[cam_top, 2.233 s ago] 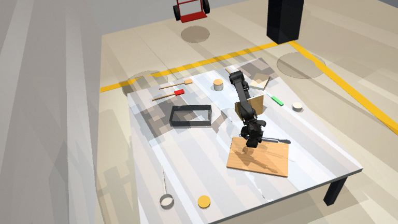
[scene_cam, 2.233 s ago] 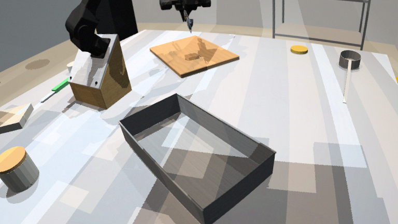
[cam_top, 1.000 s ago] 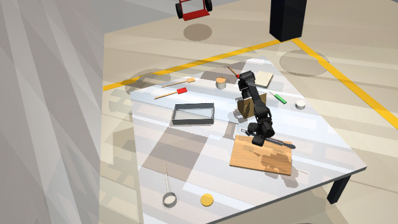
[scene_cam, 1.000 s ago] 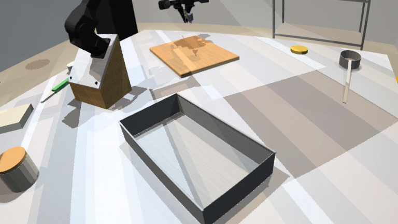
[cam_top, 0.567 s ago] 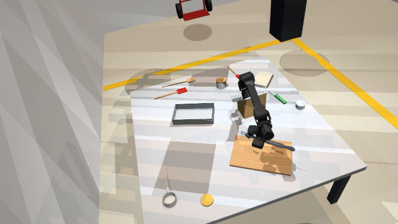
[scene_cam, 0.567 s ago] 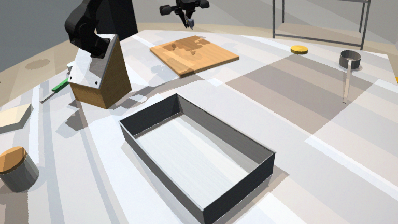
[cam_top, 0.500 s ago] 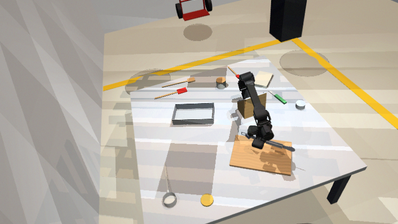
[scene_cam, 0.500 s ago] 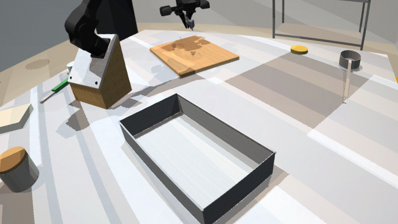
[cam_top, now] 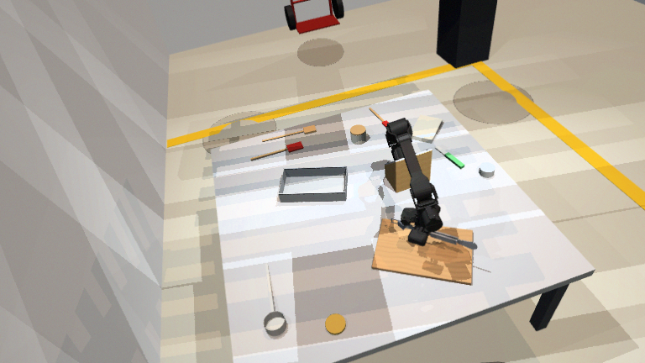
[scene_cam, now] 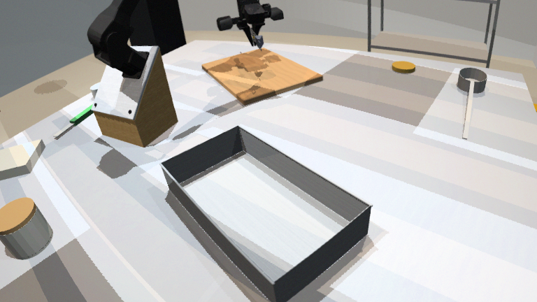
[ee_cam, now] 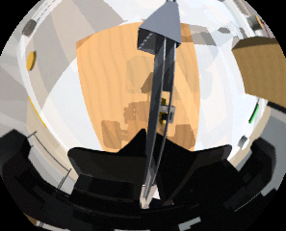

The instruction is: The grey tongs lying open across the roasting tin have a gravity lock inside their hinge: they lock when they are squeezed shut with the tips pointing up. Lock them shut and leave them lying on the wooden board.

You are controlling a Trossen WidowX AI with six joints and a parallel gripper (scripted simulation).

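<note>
The grey tongs (cam_top: 448, 237) (scene_cam: 259, 41) (ee_cam: 157, 91) are held lengthwise above the wooden board (cam_top: 404, 264) (scene_cam: 289, 73) (ee_cam: 99, 63), near its edge on the arm's side. Their arms run close together with a narrow gap in the wrist view; a wide grey end shows at the top there. Whether the hinge lock is engaged cannot be seen. My gripper (scene_cam: 254, 42) (ee_cam: 145, 132) points down and is shut on the tongs. In the top view the wrist hides its fingertips. The roasting tin (cam_top: 312, 196) (scene_cam: 324, 255) stands empty, away from the board.
The arm's wooden base block (cam_top: 409, 176) (scene_cam: 160, 105) (ee_cam: 263, 67) stands off to one side of tin and board. A handled ring-shaped pan (cam_top: 275, 330) (scene_cam: 472, 84) and a yellow disc (cam_top: 335, 323) (scene_cam: 403, 67) (ee_cam: 31, 61) lie beyond the board. A green-handled tool (cam_top: 454, 160) (scene_cam: 81, 114) lies behind the base.
</note>
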